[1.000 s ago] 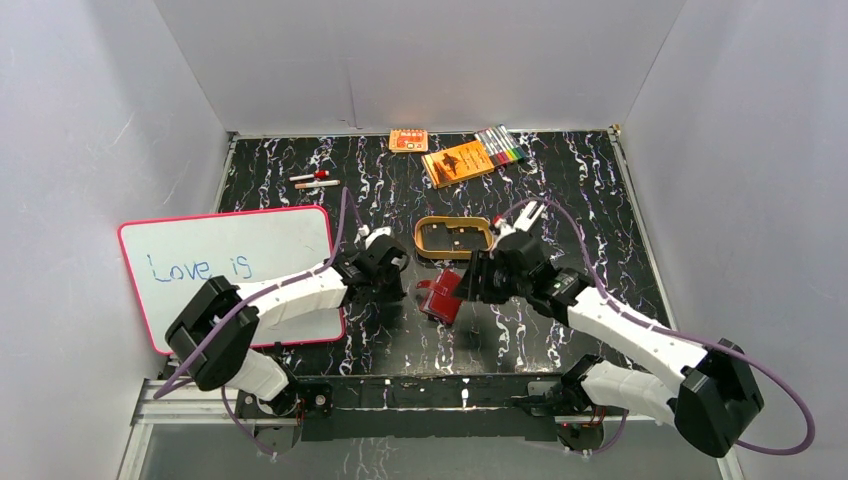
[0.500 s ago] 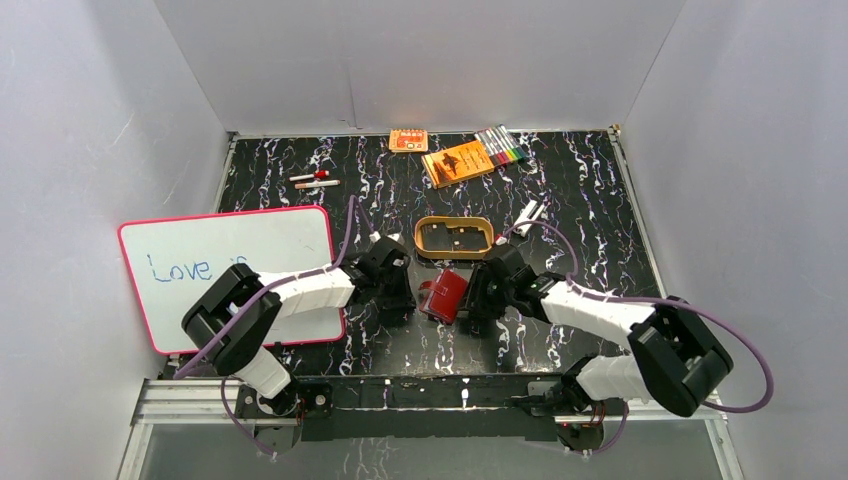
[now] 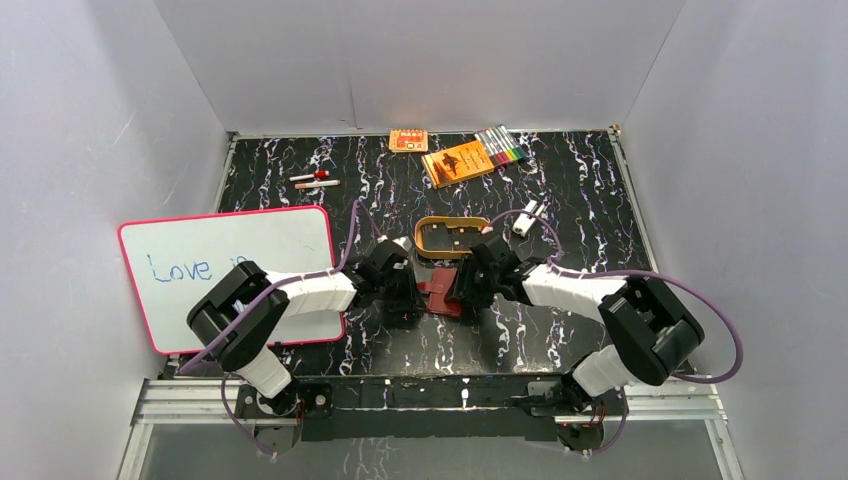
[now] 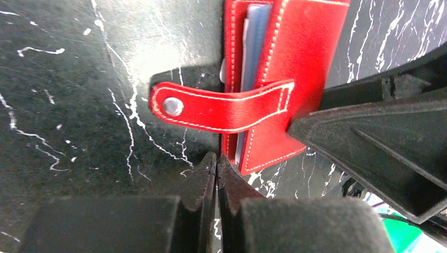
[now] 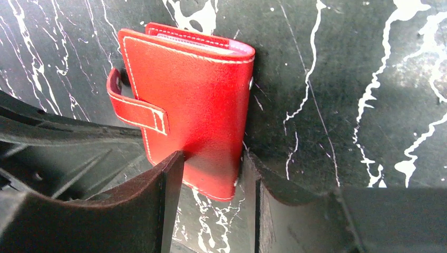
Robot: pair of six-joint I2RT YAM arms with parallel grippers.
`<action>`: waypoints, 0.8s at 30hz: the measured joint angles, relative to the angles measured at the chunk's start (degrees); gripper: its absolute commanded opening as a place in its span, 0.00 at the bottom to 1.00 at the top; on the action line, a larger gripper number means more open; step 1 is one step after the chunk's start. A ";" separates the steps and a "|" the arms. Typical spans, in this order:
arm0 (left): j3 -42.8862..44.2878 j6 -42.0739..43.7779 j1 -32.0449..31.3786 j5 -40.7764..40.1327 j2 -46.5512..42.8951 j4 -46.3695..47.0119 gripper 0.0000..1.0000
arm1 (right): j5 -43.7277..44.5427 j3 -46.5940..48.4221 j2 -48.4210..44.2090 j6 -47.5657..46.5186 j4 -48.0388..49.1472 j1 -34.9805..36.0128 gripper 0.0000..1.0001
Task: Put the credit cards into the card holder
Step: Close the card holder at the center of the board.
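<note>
The card holder is a red folded wallet lying on the black marbled table between my two grippers. Its snap tab hangs loose to one side, and bluish sleeves show at its open edge. My left gripper is shut, its tips right at the card holder's corner with nothing between them. My right gripper has the card holder's near end between its jaws, one finger over the cover and the other against the spine edge. The credit cards are out of view.
A tan oval tray sits just behind the wallet. A whiteboard lies at the left under my left arm. Orange packets, markers and pens lie at the back. A small white object rests right of the tray.
My right gripper has moved down and now has the wallet's end between its jaws. My left gripper has crept right up to the wallet, which is now more covered.
</note>
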 measured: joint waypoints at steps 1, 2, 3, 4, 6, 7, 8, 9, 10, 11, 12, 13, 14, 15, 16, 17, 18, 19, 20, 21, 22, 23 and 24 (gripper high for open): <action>-0.04 0.00 -0.26 0.31 0.20 0.46 0.00 | -0.13 0.42 0.48 -0.26 0.02 0.00 0.52; -0.04 -0.02 -0.46 0.46 0.24 0.66 0.00 | -0.13 0.72 0.76 -0.59 -0.02 0.00 0.52; -0.11 -0.02 -0.68 0.57 0.26 0.83 0.00 | -0.13 1.09 1.11 -1.14 -0.04 0.00 0.52; -0.17 -0.04 -0.87 0.66 0.26 0.94 0.00 | -0.15 1.44 1.49 -1.57 -0.09 -0.09 0.52; -0.33 -0.07 -1.31 0.83 0.26 1.25 0.00 | -0.24 2.27 2.29 -2.64 -0.33 -0.24 0.52; -0.37 -0.09 -1.51 0.90 0.26 1.36 0.00 | -0.26 2.69 2.67 -3.08 -0.52 -0.26 0.52; -0.39 -0.11 -1.75 0.92 0.26 1.40 0.00 | -0.26 3.21 3.13 -3.65 -0.76 -0.31 0.52; -0.44 -0.20 -1.99 0.96 0.26 1.46 0.00 | -0.26 3.93 3.72 -4.35 -1.11 -0.33 0.52; -0.48 -0.24 -2.21 1.05 0.26 1.57 0.00 | -0.22 4.48 4.22 -4.81 -1.25 -0.33 0.52; -0.61 -0.35 -2.38 1.11 0.24 1.73 0.00 | -0.22 5.05 4.68 -5.35 -1.55 -0.33 0.52; -0.79 -0.50 -2.47 1.11 0.17 1.84 0.01 | -0.22 5.57 5.11 -5.81 -1.79 -0.33 0.52; -0.92 -0.63 -2.54 1.09 0.00 1.79 0.04 | -0.24 5.84 5.35 -6.05 -1.90 -0.31 0.53; -1.14 -0.70 -2.56 1.01 -0.28 1.66 0.07 | -0.28 6.05 5.55 -6.27 -1.99 -0.31 0.52; -1.33 -0.76 -2.60 0.76 -0.76 1.09 0.09 | -0.31 6.08 5.57 -6.45 -1.99 -0.31 0.52; -1.46 -0.81 -2.69 0.39 -1.29 0.33 0.12 | -0.28 6.08 5.57 -6.58 -2.01 -0.31 0.52; -1.68 -0.85 -2.80 -0.15 -2.12 -0.72 0.15 | -0.31 6.08 5.57 -6.73 -2.01 -0.31 0.52; -1.88 -0.81 -2.82 -0.72 -3.17 -1.95 0.17 | -0.31 6.08 5.57 -6.88 -2.01 -0.31 0.53; -1.97 -0.72 -2.84 -1.22 -4.39 -3.45 0.20 | -0.31 6.08 5.57 -6.97 -1.99 -0.31 0.53; -1.97 -0.63 -2.84 -1.68 -5.62 -4.79 0.21 | -0.31 6.08 5.57 -7.08 -1.99 -0.31 0.53; -1.97 -0.52 -2.84 -2.01 -6.67 -5.77 0.22 | -0.31 6.08 5.57 -7.15 -1.99 -0.31 0.53; -1.97 -0.44 -2.84 -2.51 -8.02 -6.84 0.22 | -0.33 6.10 5.57 -7.26 -1.99 -0.31 0.53; -1.97 -0.42 -2.84 -2.99 -9.49 -7.89 0.23 | -0.33 6.10 5.57 -7.32 -1.99 -0.31 0.53; -1.95 -0.39 -2.84 -3.32 -10.82 -8.74 0.23 | -0.33 6.12 5.57 -7.34 -1.99 -0.31 0.53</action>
